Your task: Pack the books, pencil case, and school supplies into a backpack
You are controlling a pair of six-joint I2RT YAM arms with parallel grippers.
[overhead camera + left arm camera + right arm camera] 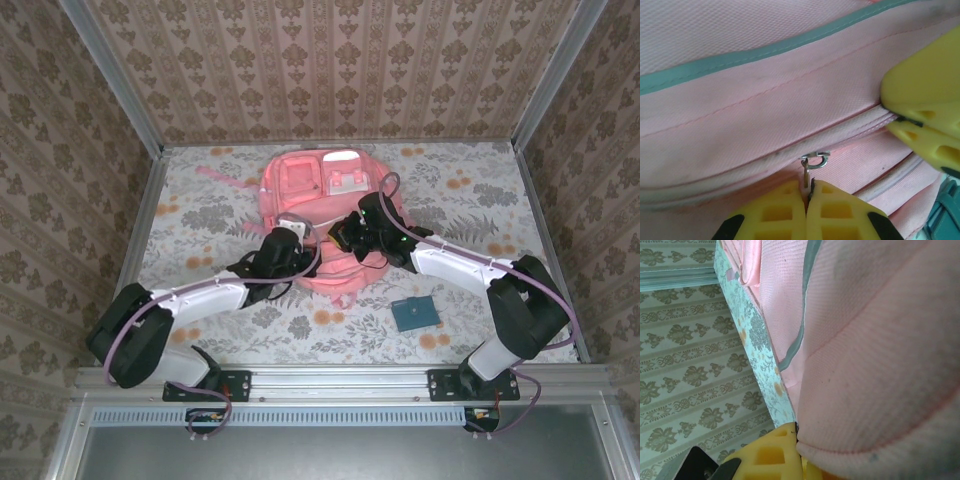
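Salmon-pink fabric backpack (320,185), edged with a grey-green stripe, is laid at frame centre on the floral table (470,200). Its metal zipper pull (812,162) is pinched by the closed left gripper (808,192). A fold of its fabric is clamped by the right gripper (799,432). A small teal book (413,314) is seen lower right.

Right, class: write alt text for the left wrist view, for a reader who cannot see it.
The left gripper, shut, pinches the metal zipper pull on the salmon-pink backpack. At right, the right gripper clamps the fabric beside the zipper, below a grey-green stripe.
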